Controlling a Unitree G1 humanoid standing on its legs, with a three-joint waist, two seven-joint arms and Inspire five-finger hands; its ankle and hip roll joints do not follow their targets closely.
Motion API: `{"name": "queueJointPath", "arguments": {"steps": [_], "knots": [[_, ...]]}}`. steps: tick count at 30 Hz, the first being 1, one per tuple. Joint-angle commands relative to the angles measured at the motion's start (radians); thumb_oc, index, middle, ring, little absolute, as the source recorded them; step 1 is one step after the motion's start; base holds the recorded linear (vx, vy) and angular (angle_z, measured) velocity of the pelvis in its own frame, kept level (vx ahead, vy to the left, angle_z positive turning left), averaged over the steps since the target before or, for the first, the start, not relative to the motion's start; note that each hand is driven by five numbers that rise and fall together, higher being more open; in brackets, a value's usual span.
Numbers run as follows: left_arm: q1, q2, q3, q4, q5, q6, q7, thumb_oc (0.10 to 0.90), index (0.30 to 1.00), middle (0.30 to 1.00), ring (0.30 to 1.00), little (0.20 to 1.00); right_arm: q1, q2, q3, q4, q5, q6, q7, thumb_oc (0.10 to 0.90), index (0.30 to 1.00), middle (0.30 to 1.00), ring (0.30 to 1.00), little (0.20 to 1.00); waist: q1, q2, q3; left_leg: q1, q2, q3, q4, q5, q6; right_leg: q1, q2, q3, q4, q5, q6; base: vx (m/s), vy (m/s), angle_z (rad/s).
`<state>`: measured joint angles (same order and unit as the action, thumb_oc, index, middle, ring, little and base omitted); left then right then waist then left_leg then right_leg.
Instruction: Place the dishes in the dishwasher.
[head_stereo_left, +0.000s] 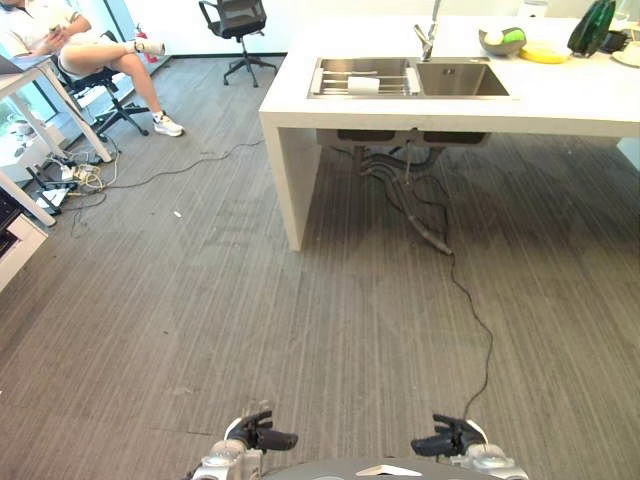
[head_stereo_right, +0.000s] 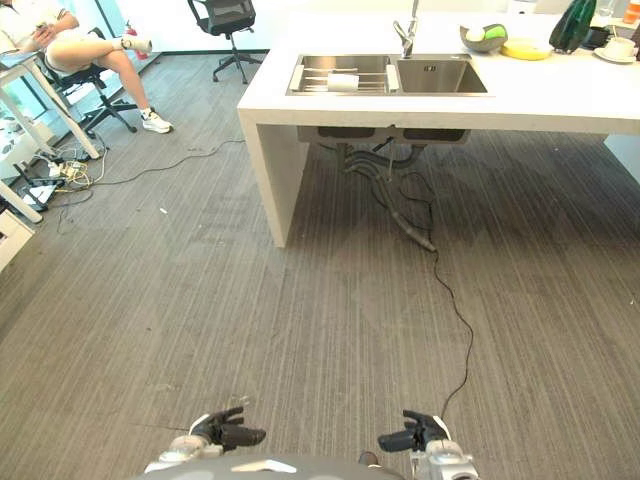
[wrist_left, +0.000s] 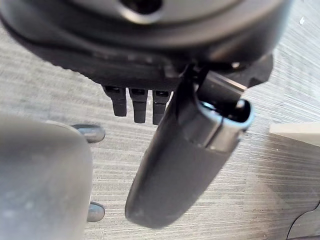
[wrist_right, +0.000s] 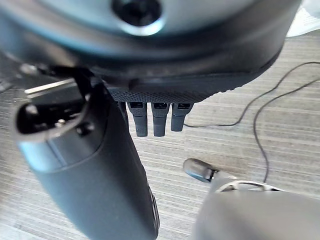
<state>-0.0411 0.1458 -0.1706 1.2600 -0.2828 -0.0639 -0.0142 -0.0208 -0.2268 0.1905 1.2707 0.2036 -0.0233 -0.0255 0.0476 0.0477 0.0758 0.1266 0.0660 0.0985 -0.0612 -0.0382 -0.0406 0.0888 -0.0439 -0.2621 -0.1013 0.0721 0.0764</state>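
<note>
Far ahead stands a white counter with a double steel sink. A white roll lies on the rack in the sink's left basin. On the counter's right end sit a grey bowl with green and white things in it, a yellow dish and a white cup on a saucer. My left hand and right hand hang low over the grey floor, well short of the counter. Both are open and hold nothing; the wrist views show the left thumb and right thumb over bare floor.
A dark green bottle stands at the counter's far right. A person sits on a chair at the far left beside a white desk, with a tangle of cables under it. A black office chair stands behind the counter.
</note>
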Motion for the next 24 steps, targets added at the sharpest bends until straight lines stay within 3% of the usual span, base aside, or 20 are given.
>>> {"name": "queueJointPath", "arguments": {"steps": [1, 3, 4, 6, 7, 8, 10, 12, 18, 22, 24], "knots": [[-0.075, -0.010, 0.013, 0.040, -0.040, -0.029, -0.011, 0.800, 0.900, 0.900, 0.900, 0.900, -0.086, 0.015, 0.011, 0.031, 0.067, -0.019, 0.003, 0.800, 0.900, 0.900, 0.900, 0.900, 0.011, -0.082, 0.011, 0.004, -0.089, -0.011, -0.026, -0.014, 0.050, 0.025, -0.051, 0.051, 0.019, -0.014, 0.038, 0.00, 0.126, -0.14], [-0.078, -0.009, 0.012, 0.035, -0.049, -0.030, -0.011, 0.800, 0.900, 0.900, 0.900, 0.900, -0.093, 0.012, 0.008, 0.028, 0.069, -0.019, 0.003, 0.800, 0.900, 0.900, 0.900, 0.900, 0.013, -0.081, 0.016, 0.001, -0.095, -0.014, -0.026, -0.013, 0.058, 0.011, -0.058, 0.056, 0.041, -0.017, 0.041, -0.01, 0.144, -0.14], [-0.082, 0.000, 0.013, -0.006, -0.105, -0.034, -0.021, 0.800, 0.900, 0.900, 0.900, 0.900, -0.105, 0.003, 0.000, 0.012, 0.080, -0.020, 0.001, 0.800, 0.900, 0.900, 0.900, 0.900, 0.015, -0.078, 0.027, -0.009, -0.104, -0.023, -0.017, -0.014, 0.073, -0.024, -0.073, 0.062, 0.122, -0.038, 0.044, -0.01, 0.114, -0.04], [-0.082, 0.000, 0.013, -0.006, -0.105, -0.034, -0.021, 0.800, 0.900, 0.900, 0.900, 0.900, -0.105, 0.003, 0.000, 0.012, 0.080, -0.020, 0.001, 0.800, 0.900, 0.900, 0.900, 0.900, 0.015, -0.078, 0.027, -0.009, -0.104, -0.023, -0.017, -0.014, 0.073, -0.024, -0.073, 0.062, 0.122, -0.038, 0.044, 0.02, 0.213, -0.05], [-0.109, 0.029, 0.005, -0.142, -0.179, -0.040, -0.018, 0.800, 0.900, 0.900, 0.900, 0.900, -0.138, -0.010, -0.022, -0.047, 0.122, -0.022, 0.002, 0.800, 0.900, 0.900, 0.900, 0.900, 0.004, -0.072, 0.077, -0.015, -0.127, -0.056, 0.054, -0.068, 0.128, -0.172, -0.116, 0.072, 0.467, -0.026, 0.056, 0.10, 0.346, 0.11], [-0.112, 0.033, -0.002, -0.166, -0.179, -0.044, -0.013, 0.800, 0.900, 0.900, 0.900, 0.900, -0.144, -0.007, -0.018, -0.055, 0.124, -0.022, 0.001, 0.800, 0.900, 0.900, 0.900, 0.900, 0.004, -0.071, 0.085, -0.003, -0.127, -0.060, 0.054, -0.077, 0.132, -0.203, -0.116, 0.066, 0.502, -0.015, 0.055, 0.10, 0.346, 0.37], [-0.112, 0.038, -0.005, -0.186, -0.186, -0.046, -0.008, 0.800, 0.900, 0.900, 0.900, 0.900, -0.145, -0.007, -0.020, -0.065, 0.129, -0.022, -0.001, 0.800, 0.900, 0.900, 0.900, 0.900, 0.001, -0.071, 0.087, 0.011, -0.128, -0.064, 0.049, -0.081, 0.132, -0.230, -0.111, 0.060, 0.501, -0.010, 0.054, 0.14, 0.031, 0.31], [-0.106, 0.041, -0.009, -0.250, -0.219, -0.052, -0.006, 0.800, 0.900, 0.900, 0.900, 0.900, -0.138, -0.009, -0.022, -0.094, 0.144, -0.028, -0.007, 0.800, 0.900, 0.900, 0.900, 0.900, -0.006, -0.071, 0.087, 0.051, -0.126, -0.079, 0.027, -0.092, 0.123, -0.259, -0.093, 0.046, 0.418, -0.004, 0.051, 0.26, -0.020, -0.11], [-0.112, 0.039, -0.027, -0.382, -0.266, -0.074, 0.012, 0.800, 0.900, 0.900, 0.900, 0.900, -0.115, -0.017, -0.035, -0.137, 0.167, -0.029, -0.021, 0.800, 0.900, 0.900, 0.900, 0.900, -0.051, -0.072, 0.104, 0.161, -0.100, -0.140, 0.002, -0.159, 0.082, -0.342, -0.084, 0.041, 0.116, 0.124, 0.100, 0.35, -0.083, 0.27], [-0.072, 0.055, -0.036, -0.493, -0.256, -0.076, -0.003, 0.800, 0.900, 0.900, 0.900, 0.900, -0.071, -0.026, -0.050, -0.121, 0.152, -0.019, -0.002, 0.800, 0.900, 0.900, 0.900, 0.900, -0.052, -0.068, 0.079, 0.220, -0.074, -0.171, 0.036, -0.184, 0.056, -0.348, -0.089, 0.012, 0.115, 0.154, 0.099, 0.44, -0.157, 0.34], [-0.053, 0.062, -0.038, -0.558, -0.261, -0.077, -0.002, 0.800, 0.900, 0.900, 0.900, 0.900, -0.055, -0.036, -0.059, -0.096, 0.148, -0.020, 0.004, 0.800, 0.900, 0.900, 0.900, 0.900, -0.055, -0.057, 0.065, 0.194, -0.045, -0.166, 0.149, -0.130, 0.028, -0.320, -0.062, 0.010, 0.138, 0.141, 0.071, 0.42, -0.228, 0.54]]}}
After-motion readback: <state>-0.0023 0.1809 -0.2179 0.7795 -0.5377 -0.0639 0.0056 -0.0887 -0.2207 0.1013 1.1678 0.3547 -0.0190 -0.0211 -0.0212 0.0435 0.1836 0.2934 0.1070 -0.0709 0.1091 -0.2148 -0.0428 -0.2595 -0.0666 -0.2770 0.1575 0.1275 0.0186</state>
